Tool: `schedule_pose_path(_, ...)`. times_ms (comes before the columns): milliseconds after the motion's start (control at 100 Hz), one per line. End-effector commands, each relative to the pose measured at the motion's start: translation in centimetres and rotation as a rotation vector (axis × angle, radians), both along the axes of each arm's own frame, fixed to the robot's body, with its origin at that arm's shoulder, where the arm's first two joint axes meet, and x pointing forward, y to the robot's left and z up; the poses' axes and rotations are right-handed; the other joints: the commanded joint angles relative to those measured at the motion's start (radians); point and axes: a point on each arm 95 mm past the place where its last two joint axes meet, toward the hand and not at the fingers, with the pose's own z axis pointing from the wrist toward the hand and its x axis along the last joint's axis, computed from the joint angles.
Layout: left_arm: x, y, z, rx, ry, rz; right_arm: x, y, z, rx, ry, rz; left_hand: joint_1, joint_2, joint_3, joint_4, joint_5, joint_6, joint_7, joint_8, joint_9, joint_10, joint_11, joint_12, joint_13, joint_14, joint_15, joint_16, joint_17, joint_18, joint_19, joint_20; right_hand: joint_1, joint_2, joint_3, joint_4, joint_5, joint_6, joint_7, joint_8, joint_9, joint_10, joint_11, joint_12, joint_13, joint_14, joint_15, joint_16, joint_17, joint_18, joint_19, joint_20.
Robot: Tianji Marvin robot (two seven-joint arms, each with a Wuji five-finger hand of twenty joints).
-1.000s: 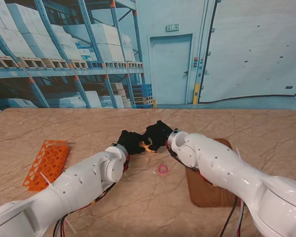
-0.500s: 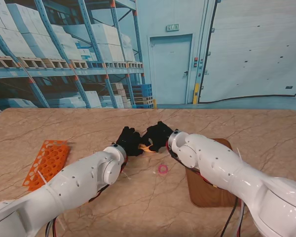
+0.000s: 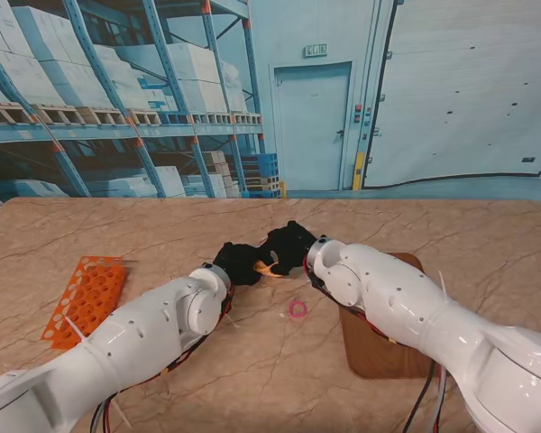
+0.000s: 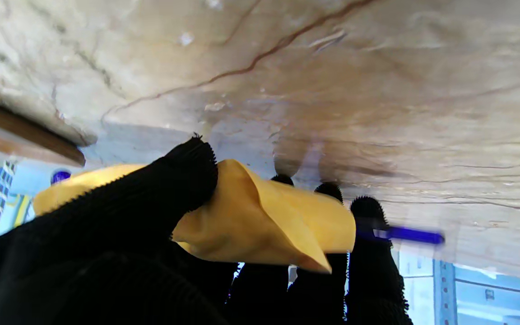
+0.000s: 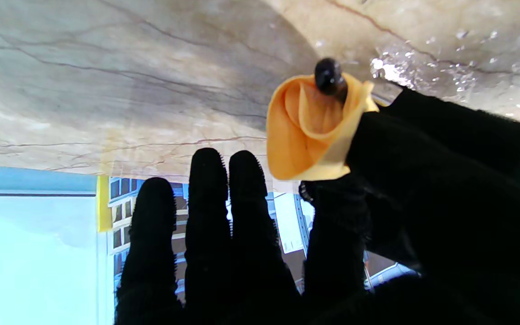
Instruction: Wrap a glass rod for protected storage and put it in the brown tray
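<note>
Worktop: beige veined marble worktop (image 3: 252, 361); warehouse backdrop behind.
Left hand (image 3: 237, 262): my fingers (image 4: 188, 167) pinch the yellow paper-wrapped glass rod (image 4: 260, 216).
Right hand (image 3: 288, 245): thumb and forefinger pinch the wrap; other fingers (image 5: 206, 198) extended.

An orange perforated rack (image 3: 85, 299) was seen lying flat on the marble-patterned table (image 3: 117, 230), toward the left edge. A small pink ring (image 3: 298, 309) was seen on the tabletop nearer the middle, well apart from the rack. Behind the table, a printed warehouse backdrop (image 3: 162, 81) with shelving, a door and a green exit sign was shown.
</note>
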Motion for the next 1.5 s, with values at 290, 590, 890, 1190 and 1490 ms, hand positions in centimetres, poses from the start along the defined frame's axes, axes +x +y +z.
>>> schedule_pose_path(290, -1.2, -1.1, -0.8, -0.136, 0.141, 0.02, -0.6, 0.8, -0.2, 0.012, 0.02, 0.012, 0.132, -0.08, 0.105, 0.021, -0.112, -0.113, -0.05, 0.136, 0.323, -0.011, 0.102, 0.345, 0.308, 0.053, 0.224, 0.138, 0.179, 0.112, 0.202, 0.074, 0.054, 0.046, 0.01, -0.035, -0.002, -0.077, 0.022, 0.017, -0.019, 0.022, -0.015, -0.009, -0.023, -0.002, -0.013, 0.007, -0.017, -0.013, 0.001, 0.018)
schedule_pose_path(590, -1.4, -0.9, -0.7, -0.118, 0.184, 0.008, -0.6, 0.7, 0.0, 0.015, 0.022, 0.011, 0.103, -0.039, 0.004, 0.003, -0.144, -0.082, -0.611, -0.321, 0.334, -0.072, 0.115, 0.45, 0.343, 0.047, 0.401, 0.331, 0.214, 0.162, 0.417, 0.203, 0.057, 0.05, 0.005, -0.038, -0.005, -0.076, 0.02, 0.02, -0.019, 0.022, -0.016, -0.009, -0.023, -0.002, -0.014, 0.008, -0.017, -0.013, 0.001, 0.019)
schedule_pose_path(890, -1.4, -1.0, -0.7, -0.096, 0.168, -0.01, -0.5, 0.8, 0.1, 0.021, 0.018, 0.017, -0.045, 0.018, -0.068, -0.006, 0.013, -0.13, -0.54, -0.306, 0.349, -0.121, 0.601, 0.574, 0.451, -0.029, 0.696, 0.599, 0.343, 0.136, 0.645, 0.468, 0.06, 0.053, 0.001, -0.04, -0.007, -0.075, 0.019, 0.023, -0.019, 0.022, -0.016, -0.009, -0.023, -0.002, -0.014, 0.008, -0.017, -0.013, 0.0, 0.019)
schedule_pose_path(1190, -1.6, -1.5, -0.8, -0.138, 0.149, 0.008, -0.6, 0.9, 0.3, 0.026, 0.015, 0.023, 0.052, 0.141, -0.306, -0.017, 0.152, -0.159, -0.39, -0.379, 0.559, -0.193, 0.936, 0.71, 0.538, -0.021, 0.767, 0.58, 0.389, 0.2, 0.65, 0.496, 0.063, 0.053, -0.001, -0.042, -0.008, -0.072, 0.018, 0.024, -0.019, 0.022, -0.016, -0.009, -0.023, -0.002, -0.015, 0.009, -0.017, -0.013, 0.0, 0.02)
schedule_pose_path(1490, -2.0, -1.5, -0.6, -0.165, 0.211, -0.009, -1.1, 0.7, 0.7, 0.032, 0.007, 0.03, 0.413, 0.398, -0.823, 0.046, 0.079, -0.09, -0.335, -0.344, 0.541, -0.23, 0.797, 0.665, 0.602, 0.038, 0.717, 0.492, 0.503, 0.209, 0.728, 0.421, 0.063, 0.056, -0.008, -0.048, -0.016, -0.057, 0.011, 0.02, -0.012, 0.02, -0.02, -0.011, -0.017, 0.001, -0.016, 0.008, -0.017, -0.013, 0.0, 0.02)
